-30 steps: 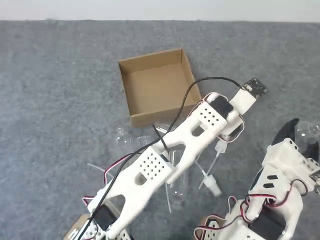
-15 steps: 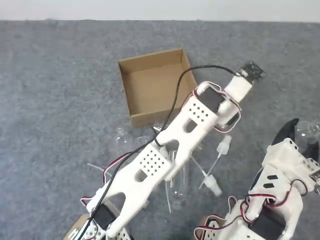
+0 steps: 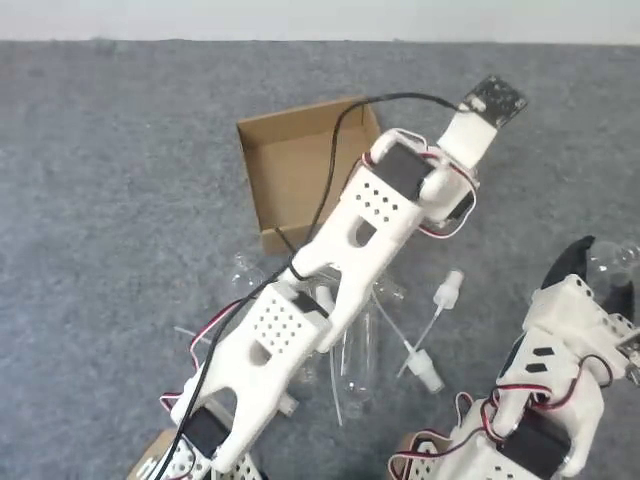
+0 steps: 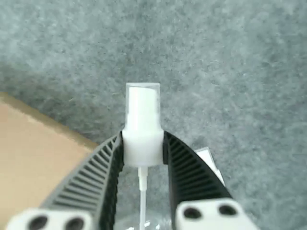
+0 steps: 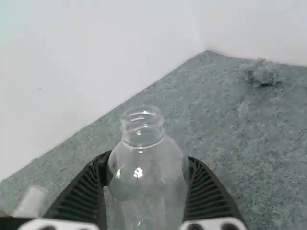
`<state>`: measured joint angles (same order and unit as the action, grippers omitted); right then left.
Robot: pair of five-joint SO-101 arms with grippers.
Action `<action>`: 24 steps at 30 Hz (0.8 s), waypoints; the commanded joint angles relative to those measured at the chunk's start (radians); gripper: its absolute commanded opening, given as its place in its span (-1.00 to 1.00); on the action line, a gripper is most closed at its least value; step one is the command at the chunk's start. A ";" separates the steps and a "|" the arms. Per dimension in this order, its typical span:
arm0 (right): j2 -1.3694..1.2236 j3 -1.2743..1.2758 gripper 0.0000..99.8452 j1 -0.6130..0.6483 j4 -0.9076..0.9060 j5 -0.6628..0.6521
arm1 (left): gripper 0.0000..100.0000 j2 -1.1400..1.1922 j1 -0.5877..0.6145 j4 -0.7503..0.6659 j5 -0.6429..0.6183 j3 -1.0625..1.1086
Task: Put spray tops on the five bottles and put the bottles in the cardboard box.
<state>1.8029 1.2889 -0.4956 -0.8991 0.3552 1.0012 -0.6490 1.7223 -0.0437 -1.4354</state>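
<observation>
Grey carpet-like cloth (image 3: 120, 200) covers the table. The left gripper (image 4: 142, 139) is clamped on the collar of 1 white spray top (image 4: 142, 112), held above the cloth just beside the cardboard box (image 3: 300, 170). The thin dip tube runs back between the jaws, probably so it hangs free to feed into a neck. The right gripper (image 5: 146, 163) is closed around the body of 1 clear bottle (image 5: 142, 139), held off to the right side of the table, well apart from the box. Its open neck stands clear of the jaws, which looks meant to leave room for a top. The bottle has no top yet.

Counted from the high view: 1 box, open and with nothing visible inside it; 2 loose spray tops (image 3: 447, 292) on the cloth between the arms; and at least 2 more clear bottles (image 3: 358, 370) lying under the left arm (image 3: 350, 250), which hides any others.
</observation>
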 commanded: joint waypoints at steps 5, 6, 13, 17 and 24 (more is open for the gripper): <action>0.005 -0.003 -0.98 0.045 0.027 0.002 | -0.98 -0.468 0.058 0.037 -0.005 0.298; 0.005 -0.003 -0.98 0.045 0.027 0.002 | -0.98 -0.514 0.069 0.037 -0.005 0.338; 0.005 -0.002 -0.98 0.045 0.027 0.002 | -0.98 -0.804 0.180 0.035 -0.003 0.619; 0.005 -0.002 -0.98 0.047 0.027 0.002 | -0.98 -0.930 0.282 0.035 -0.002 0.768; 0.005 0.029 -0.98 0.105 0.048 0.002 | -0.98 -1.077 0.516 0.035 0.002 0.946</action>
<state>1.8029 1.3057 -0.4266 -0.8915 0.3567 0.0468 -0.2470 1.7223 -0.0437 -0.5363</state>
